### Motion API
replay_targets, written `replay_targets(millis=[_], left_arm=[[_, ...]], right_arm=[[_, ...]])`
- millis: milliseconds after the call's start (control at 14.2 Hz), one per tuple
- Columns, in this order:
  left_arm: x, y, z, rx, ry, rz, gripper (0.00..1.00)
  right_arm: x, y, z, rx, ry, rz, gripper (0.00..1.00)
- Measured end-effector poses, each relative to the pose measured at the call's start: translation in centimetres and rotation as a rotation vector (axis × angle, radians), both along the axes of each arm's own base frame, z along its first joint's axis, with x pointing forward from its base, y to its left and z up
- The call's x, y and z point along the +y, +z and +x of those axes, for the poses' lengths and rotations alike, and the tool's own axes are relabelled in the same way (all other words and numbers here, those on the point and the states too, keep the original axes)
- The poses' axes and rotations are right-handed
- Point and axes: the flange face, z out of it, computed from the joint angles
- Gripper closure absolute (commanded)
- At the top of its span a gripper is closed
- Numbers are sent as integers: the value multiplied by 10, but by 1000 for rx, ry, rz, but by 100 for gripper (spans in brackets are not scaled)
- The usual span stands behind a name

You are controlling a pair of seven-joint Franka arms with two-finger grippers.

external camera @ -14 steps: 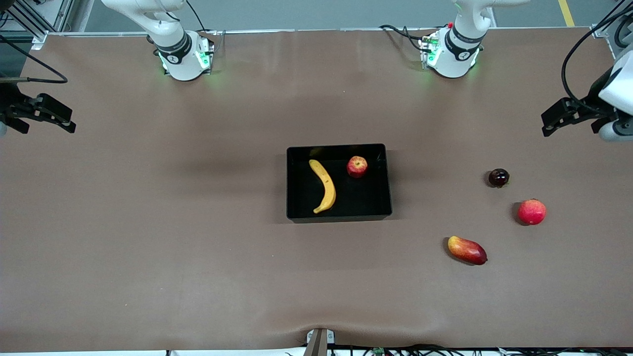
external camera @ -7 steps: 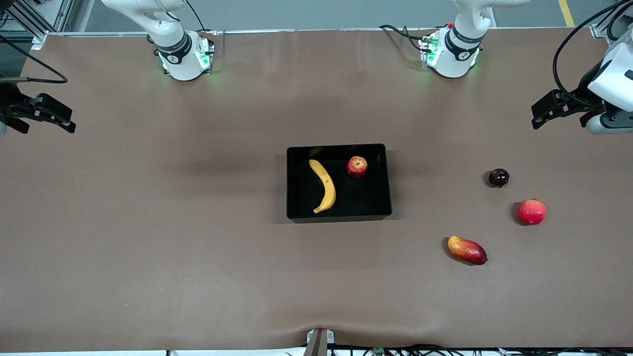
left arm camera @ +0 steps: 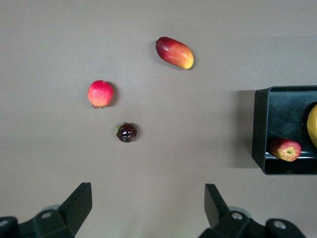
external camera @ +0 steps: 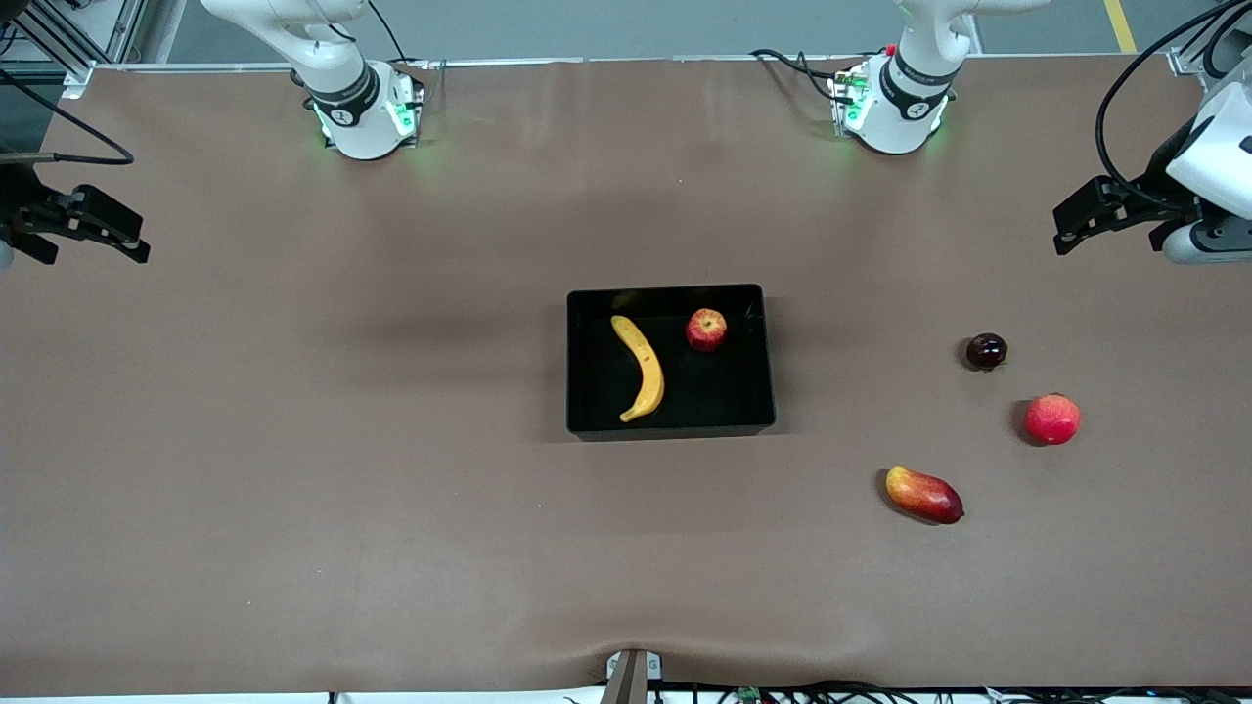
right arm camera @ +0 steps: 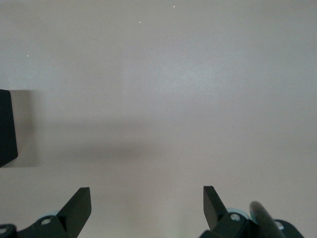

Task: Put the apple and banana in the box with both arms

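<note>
The black box [external camera: 670, 427] sits mid-table. Inside it lie the yellow banana [external camera: 641, 367] and the small red apple [external camera: 706, 330], apart from each other, the apple near the wall toward the arms' bases. My left gripper [external camera: 1064, 227] hangs open and empty over the left arm's end of the table. Its wrist view shows the open left gripper [left arm camera: 148, 191], the box [left arm camera: 258, 129], the apple [left arm camera: 286, 149] and a sliver of banana [left arm camera: 313, 124]. My right gripper [external camera: 132, 235] hangs open and empty over the right arm's end; the right gripper [right arm camera: 146, 191] sees only a box corner [right arm camera: 6, 129].
Three loose fruits lie between the box and the left arm's end: a dark round fruit [external camera: 986, 351], a pinkish-red round fruit [external camera: 1051, 418] and a red-yellow mango-like fruit [external camera: 923, 495], which is nearest the front camera. Brown tabletop surrounds them.
The left arm's hand has shifted slightly over its end of the table, then settled. The right arm, the box and all fruits have not moved.
</note>
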Motion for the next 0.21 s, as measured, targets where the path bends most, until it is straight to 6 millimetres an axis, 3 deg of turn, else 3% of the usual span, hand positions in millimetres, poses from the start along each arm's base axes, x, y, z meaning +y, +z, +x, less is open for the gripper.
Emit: replay_targets(millis=[211], left_arm=[[-2,-1,-1,13,-1,-20,0]], right_arm=[[0,0,0,0,0,0,0]])
